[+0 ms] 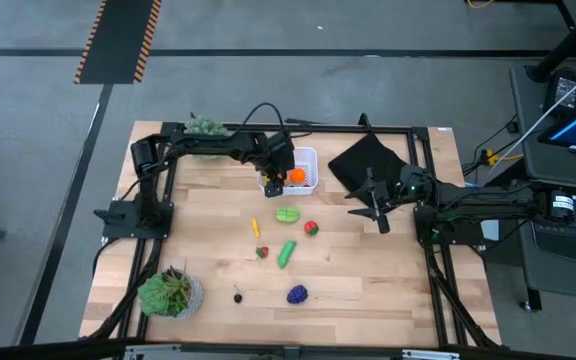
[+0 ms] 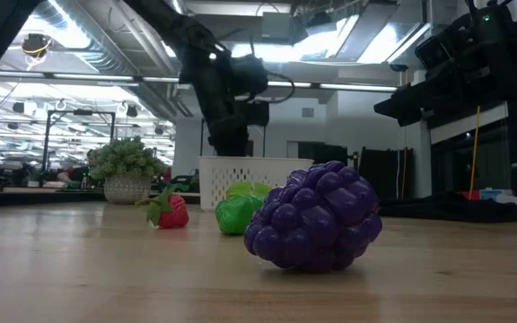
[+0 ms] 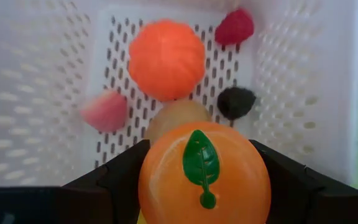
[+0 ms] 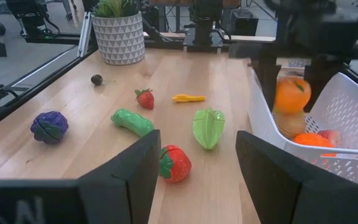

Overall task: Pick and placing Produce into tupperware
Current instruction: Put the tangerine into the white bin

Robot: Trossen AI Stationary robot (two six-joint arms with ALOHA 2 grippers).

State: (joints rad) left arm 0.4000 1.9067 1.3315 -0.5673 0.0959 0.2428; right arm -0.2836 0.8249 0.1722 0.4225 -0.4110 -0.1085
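Orange fruit [image 3: 204,182] clamped in left gripper [image 3: 202,186], inside tupperware [image 1: 306,158]

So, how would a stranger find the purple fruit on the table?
Start at the potted plant in the table's near left corner, far from the white tub. Go right along that edge, past the small dark fruit. The purple fruit is the only purple, bumpy piece.

We are seeing even, bright overhead light on the table [image 1: 368,280], with only faint shadows under the pieces. In the low view, ceiling lamps [image 2: 375,40] are glaring behind dark silhouetted arms, while the purple grapes [image 2: 314,217] are staying sharp. In the left wrist view, the tub [image 3: 48,93] is blurring softly.
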